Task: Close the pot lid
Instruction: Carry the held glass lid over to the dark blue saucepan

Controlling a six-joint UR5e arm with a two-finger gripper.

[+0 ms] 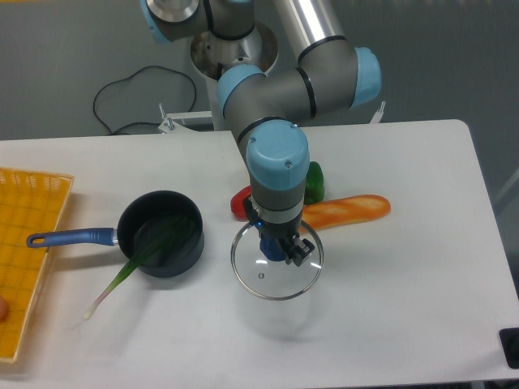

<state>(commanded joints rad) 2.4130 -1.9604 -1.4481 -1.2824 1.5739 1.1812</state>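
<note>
White and matte, the bench (389,308) carries the pot (162,233), a small round dark saucepan with a straight blue handle pointing left and a green onion (130,271) leaning out over its rim. Just right of it hangs the pot lid (276,271), a clear glass disc with a thin silver rim. The fingers (280,247) are closed narrow on its blue centre knob. Behind the arm lie a long orange carrot-shaped piece (349,209), a green pepper (315,182) and something red (241,203). A yellow grid tray (24,243) lies at the left edge.
</note>
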